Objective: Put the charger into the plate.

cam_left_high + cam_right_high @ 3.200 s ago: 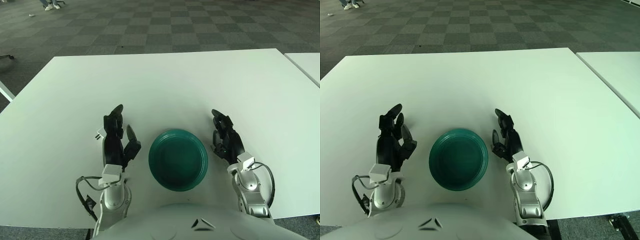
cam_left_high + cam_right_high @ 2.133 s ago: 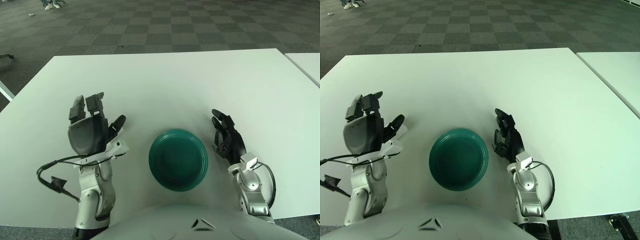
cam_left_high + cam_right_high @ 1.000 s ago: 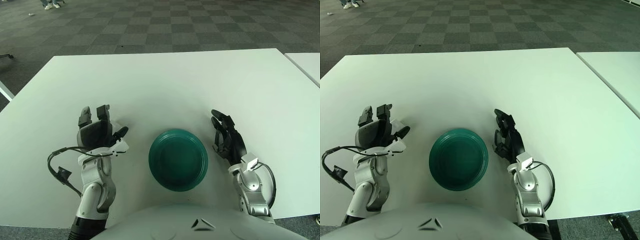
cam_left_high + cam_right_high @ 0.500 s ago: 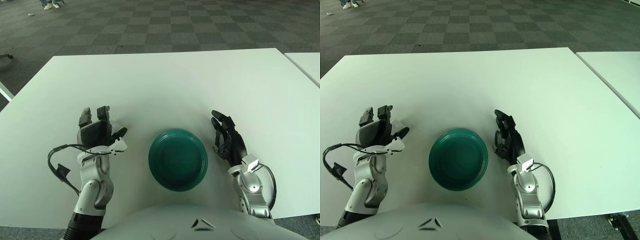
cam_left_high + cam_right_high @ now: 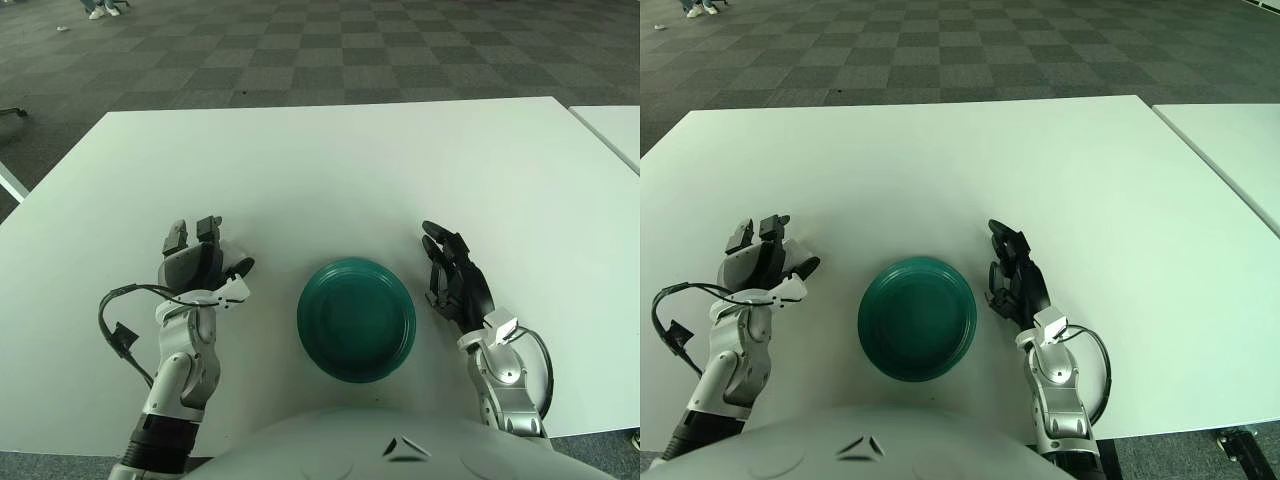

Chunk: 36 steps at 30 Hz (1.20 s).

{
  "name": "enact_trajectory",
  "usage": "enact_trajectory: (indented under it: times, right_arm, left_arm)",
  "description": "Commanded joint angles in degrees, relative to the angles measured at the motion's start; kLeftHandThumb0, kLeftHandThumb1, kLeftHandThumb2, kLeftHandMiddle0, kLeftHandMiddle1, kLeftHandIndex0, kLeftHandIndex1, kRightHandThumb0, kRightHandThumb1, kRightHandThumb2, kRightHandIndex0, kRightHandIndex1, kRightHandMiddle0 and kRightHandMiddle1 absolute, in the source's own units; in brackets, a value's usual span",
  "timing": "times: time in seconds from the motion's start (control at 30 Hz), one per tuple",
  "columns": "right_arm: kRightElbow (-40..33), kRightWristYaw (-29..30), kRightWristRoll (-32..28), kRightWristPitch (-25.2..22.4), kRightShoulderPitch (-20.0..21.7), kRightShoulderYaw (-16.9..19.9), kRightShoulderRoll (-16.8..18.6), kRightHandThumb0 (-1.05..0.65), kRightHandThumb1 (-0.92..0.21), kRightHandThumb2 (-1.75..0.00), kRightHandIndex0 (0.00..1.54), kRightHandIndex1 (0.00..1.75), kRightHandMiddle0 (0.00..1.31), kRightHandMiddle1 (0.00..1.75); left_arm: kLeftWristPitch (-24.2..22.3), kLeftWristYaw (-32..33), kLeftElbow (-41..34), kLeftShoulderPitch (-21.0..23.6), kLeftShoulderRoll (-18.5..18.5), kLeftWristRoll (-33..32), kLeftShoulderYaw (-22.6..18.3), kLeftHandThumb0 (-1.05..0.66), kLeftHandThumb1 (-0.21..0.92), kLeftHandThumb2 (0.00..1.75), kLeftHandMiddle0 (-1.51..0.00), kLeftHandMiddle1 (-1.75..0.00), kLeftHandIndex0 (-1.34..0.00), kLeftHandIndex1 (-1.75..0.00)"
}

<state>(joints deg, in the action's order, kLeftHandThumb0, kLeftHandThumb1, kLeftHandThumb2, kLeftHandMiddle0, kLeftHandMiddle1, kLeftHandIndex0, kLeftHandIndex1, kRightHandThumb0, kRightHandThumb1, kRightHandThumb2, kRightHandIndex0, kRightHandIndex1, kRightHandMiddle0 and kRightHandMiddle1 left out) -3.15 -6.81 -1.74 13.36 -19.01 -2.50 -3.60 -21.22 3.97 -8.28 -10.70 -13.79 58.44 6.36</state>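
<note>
A round green plate [image 5: 356, 318] lies on the white table [image 5: 330, 170] in front of me, and nothing is in it. My left hand [image 5: 198, 258] is palm down, low over the table, a short way left of the plate. A small white piece, apparently the charger [image 5: 231, 250], shows at the hand's right edge; the rest is hidden under the hand. I cannot tell whether the hand holds it. My right hand [image 5: 455, 280] rests open on the table just right of the plate, idle.
A black cable [image 5: 120, 320] loops from my left wrist over the table's near left. A second white table [image 5: 615, 125] stands to the right across a narrow gap. Checkered carpet lies beyond the far edge.
My left hand moved left from beside the plate, turned palm down and came down over the spot where the white charger lay. In the last second it sank slightly. The right hand barely moved.
</note>
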Motion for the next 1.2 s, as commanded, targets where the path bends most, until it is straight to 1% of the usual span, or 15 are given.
enact_trajectory:
  times: [0.0, 0.17, 0.27, 0.47, 0.63, 0.7, 0.8, 1.07, 1.1, 1.13, 1.17]
  right_arm:
    - [1.8, 0.3, 0.7, -3.2, -1.7, 0.0, -0.4, -0.75, -0.92, -0.83, 0.13, 0.0, 0.0, 0.54]
    - [2.8, 0.4, 0.9, -2.8, -1.5, 0.7, -0.8, -0.76, -0.92, -0.84, 0.12, 0.0, 0.0, 0.55]
    - [5.0, 0.3, 0.5, -1.7, -0.8, 1.3, -0.8, -0.76, -0.92, -0.84, 0.12, 0.0, 0.0, 0.57]
    - [6.8, -0.5, -0.6, -0.1, -0.1, 1.8, -0.5, -0.76, -0.92, -0.83, 0.16, 0.02, 0.0, 0.59]
    - [8.0, -1.0, -0.9, 1.5, 0.4, 2.2, -0.6, -0.76, -0.92, -0.83, 0.16, 0.02, 0.0, 0.6]
    - [8.1, -0.9, -0.9, 2.1, 0.5, 2.3, -0.5, -0.76, -0.92, -0.84, 0.17, 0.02, 0.0, 0.62]
    - [8.4, -0.8, -0.8, 2.6, 0.7, 2.3, -0.5, -0.76, -0.92, -0.84, 0.18, 0.02, 0.0, 0.63]
    - [9.4, -1.2, -0.7, 3.6, 0.9, 2.5, -1.0, -0.76, -0.92, -0.86, 0.2, 0.03, 0.0, 0.66]
    - [9.6, -1.3, -0.7, 3.9, 1.0, 2.5, -1.0, -0.76, -0.92, -0.87, 0.2, 0.03, 0.0, 0.67]
    - [9.9, -1.4, -0.7, 4.1, 1.1, 2.6, -1.1, -0.76, -0.92, -0.87, 0.2, 0.03, 0.0, 0.67]
    - [10.0, -1.5, -0.7, 4.3, 1.2, 2.7, -1.2, -0.76, -0.92, -0.87, 0.2, 0.03, 0.0, 0.67]
  left_arm:
    - [0.2, 0.8, 1.5, 1.2, -1.2, -1.4, -0.3, -1.05, 0.92, 0.52, -0.11, -0.01, 0.0, -0.85]
    - [-0.4, 0.8, 3.6, 2.2, -1.5, -2.8, 0.0, -1.05, 0.92, 0.51, -0.12, -0.01, 0.0, -0.86]
    - [-0.3, 1.3, 4.9, 2.6, -1.5, -3.6, 0.0, -1.05, 0.92, 0.52, -0.13, -0.01, 0.0, -0.88]
    - [0.0, 2.7, 7.1, 3.1, -1.7, -4.7, 0.5, -1.05, 0.92, 0.54, -0.15, -0.02, 0.0, -0.94]
    - [0.6, 3.7, 8.5, 3.3, -1.9, -5.8, 0.7, -1.05, 0.92, 0.57, -0.18, -0.03, 0.0, -1.03]
    - [0.8, 4.0, 8.8, 3.3, -2.0, -6.4, 0.7, -1.05, 0.92, 0.57, -0.2, -0.04, 0.0, -1.11]
    - [1.0, 4.3, 9.2, 3.2, -2.0, -7.4, 0.8, -1.05, 0.92, 0.57, -0.22, -0.05, 0.0, -1.15]
    - [1.1, 4.9, 9.8, 2.5, -1.2, -9.9, 1.2, -1.05, 0.92, 0.53, -0.27, -0.07, 0.0, -1.22]
    - [1.3, 5.1, 10.1, 2.4, -1.1, -10.3, 1.3, -1.05, 0.92, 0.52, -0.29, -0.08, 0.0, -1.24]
    - [1.3, 5.4, 10.4, 2.4, -1.0, -10.6, 1.3, -1.05, 0.92, 0.51, -0.29, -0.13, 0.0, -1.27]
    - [1.3, 5.5, 10.6, 2.4, -1.0, -10.8, 1.4, -1.05, 0.92, 0.5, -0.24, -0.3, 0.0, -1.31]
